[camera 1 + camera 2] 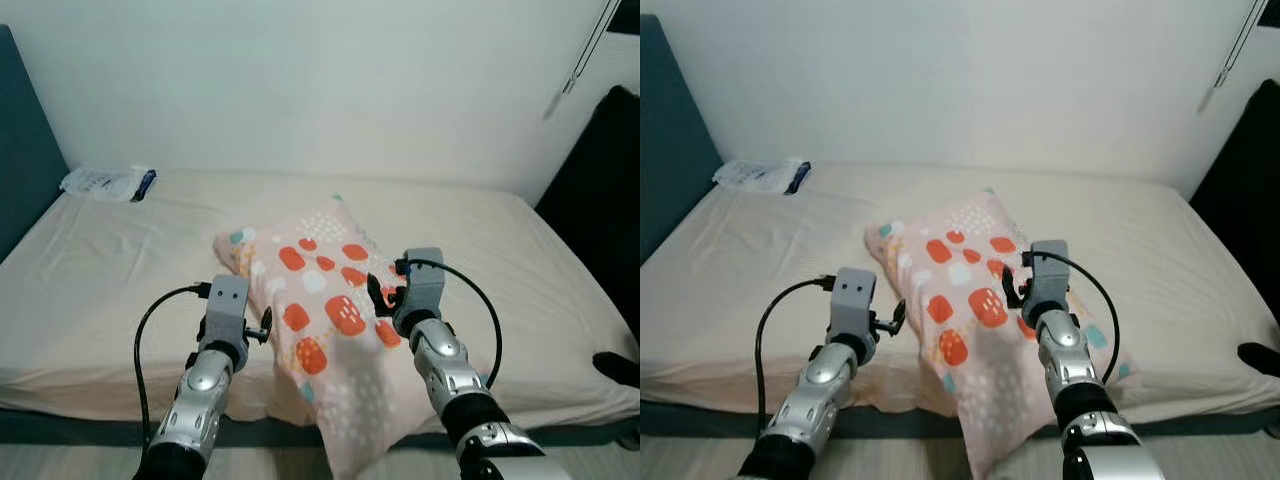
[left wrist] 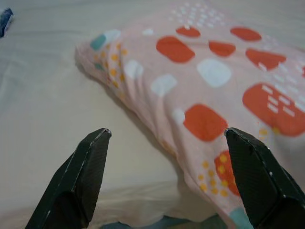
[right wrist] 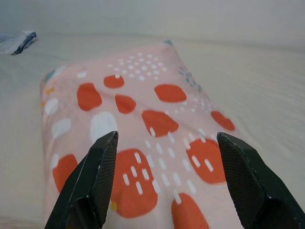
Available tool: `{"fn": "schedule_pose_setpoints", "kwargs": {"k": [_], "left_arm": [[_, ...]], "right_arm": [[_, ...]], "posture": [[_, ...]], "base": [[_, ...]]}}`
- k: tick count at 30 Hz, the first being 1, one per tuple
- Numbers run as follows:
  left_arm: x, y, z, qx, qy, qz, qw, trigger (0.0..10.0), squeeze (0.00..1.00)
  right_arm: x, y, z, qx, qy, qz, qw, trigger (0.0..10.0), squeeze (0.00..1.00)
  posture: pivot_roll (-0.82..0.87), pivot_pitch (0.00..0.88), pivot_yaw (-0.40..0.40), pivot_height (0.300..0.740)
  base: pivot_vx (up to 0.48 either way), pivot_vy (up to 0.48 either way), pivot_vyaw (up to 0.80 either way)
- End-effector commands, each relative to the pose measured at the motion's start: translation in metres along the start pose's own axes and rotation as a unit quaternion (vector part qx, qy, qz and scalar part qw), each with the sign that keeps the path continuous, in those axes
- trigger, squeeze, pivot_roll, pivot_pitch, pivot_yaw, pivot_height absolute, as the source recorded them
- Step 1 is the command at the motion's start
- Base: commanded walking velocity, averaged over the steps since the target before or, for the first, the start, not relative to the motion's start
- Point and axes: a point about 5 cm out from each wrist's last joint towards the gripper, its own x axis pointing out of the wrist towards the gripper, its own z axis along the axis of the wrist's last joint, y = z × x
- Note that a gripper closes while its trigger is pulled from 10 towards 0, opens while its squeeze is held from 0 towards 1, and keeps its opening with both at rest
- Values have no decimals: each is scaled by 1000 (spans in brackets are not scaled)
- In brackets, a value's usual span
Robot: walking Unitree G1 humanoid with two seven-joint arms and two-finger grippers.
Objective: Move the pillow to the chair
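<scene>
Dark headboard (image 1: 22, 140) bounded the bed (image 1: 110, 290) at far left; a white packet (image 1: 108, 182) lay near the wall, well apart from everything else. Open sheet ran between packet and pillow. Left gripper (image 2: 167, 179) hovered at the pillow's left edge, fingers spread wide, holding nothing. Pillow (image 1: 325, 300), pink with orange and white patches, lay diagonally mid-bed, its near end drooping over the bed's front edge. Right gripper (image 3: 167, 179) sat over the pillow's right side, fingers wide, nothing held. Bare sheet continued right to a dark object (image 1: 595, 215) beside the bed.
</scene>
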Motion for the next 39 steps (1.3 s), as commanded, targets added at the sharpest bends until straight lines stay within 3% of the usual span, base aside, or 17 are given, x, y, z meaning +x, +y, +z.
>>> {"fn": "schedule_pose_setpoints", "kwargs": {"k": [1,11,15,19,24,32,34,36,39], "left_arm": [[0,0,0,2,4,-3,1000,10000,0],[2,-8,3,-8,3,-58,998,10000,0],[-1,-15,-1,-23,9,-122,992,10000,0],[-1,-16,-2,-20,10,-133,991,10000,0],[-1,-19,-5,-103,41,-183,977,10000,0],[3,-12,-12,-137,80,-182,970,10000,0],[3,-11,-15,-156,93,-186,966,10000,0],[3,-7,-22,-231,118,-182,949,10000,0],[0,0,-32,-240,137,-178,945,10000,0]], "right_arm": [[1,-3,2,0,-4,-4,1000,10000,0],[-1,-5,-1,-1,-1,-1,1000,10000,0],[-2,-3,-3,2,-1,7,1000,10000,0],[-2,-3,-3,-2,-1,8,1000,10000,0],[-4,0,-5,11,-2,24,1000,10000,0],[-5,1,-3,12,-12,36,999,10000,0],[-5,1,-2,16,-18,39,999,10000,0],[-6,0,0,26,-27,47,998,10000,0],[-7,1,0,34,-31,58,997,10000,0]], "posture": [[8,0,-69,635],[11,0,-61,635],[0,0,-54,616],[0,0,-54,601],[3,10,-55,596],[-3,27,-54,587],[-1,28,-55,587],[0,26,-57,587],[-10,23,-52,572]], "base": [[0,0,0],[0,0,0],[0,0,0],[0,0,0],[0,0,0],[0,0,0],[0,0,0],[0,0,0],[0,0,0]]}}
